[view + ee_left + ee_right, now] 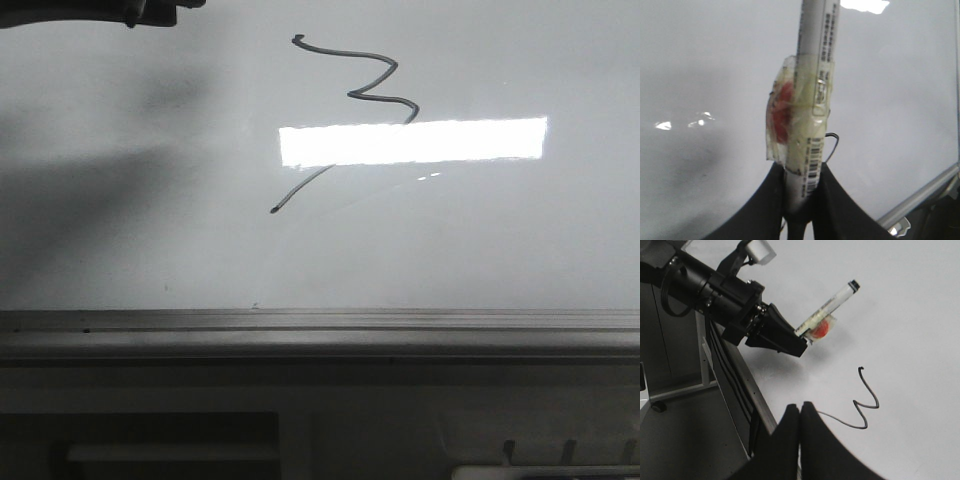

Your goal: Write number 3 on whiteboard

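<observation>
Now the whiteboard (120, 230) is the biggest thing, and it covers nearly the whole desk. It is pale, shiny and flat. A grey metal rail (320, 325) runs along its near edge. A bright white patch of light (412, 141) shines on the board, toward the right side.

Next comes the left arm (715, 290). It is black and reaches in over the far left corner of the board. The left gripper (801, 197) has its two black fingers (765, 210) pressed tight around a marker (817, 60). The marker is a long white tube with a dark tip. Clear tape with a red blob (782, 112) is wrapped around its middle. The tip is up off the board, and a shadow (90, 190) lies on the board's left side.

The right gripper (800, 415) has its fingers squeezed together with nothing between them. It hangs above the board's edge.

Last is the number 3 (372, 85). It is a thin dark zigzag line near the far edge, about the middle of the board. Its long tail slants down toward the near left and passes under the patch of light.
</observation>
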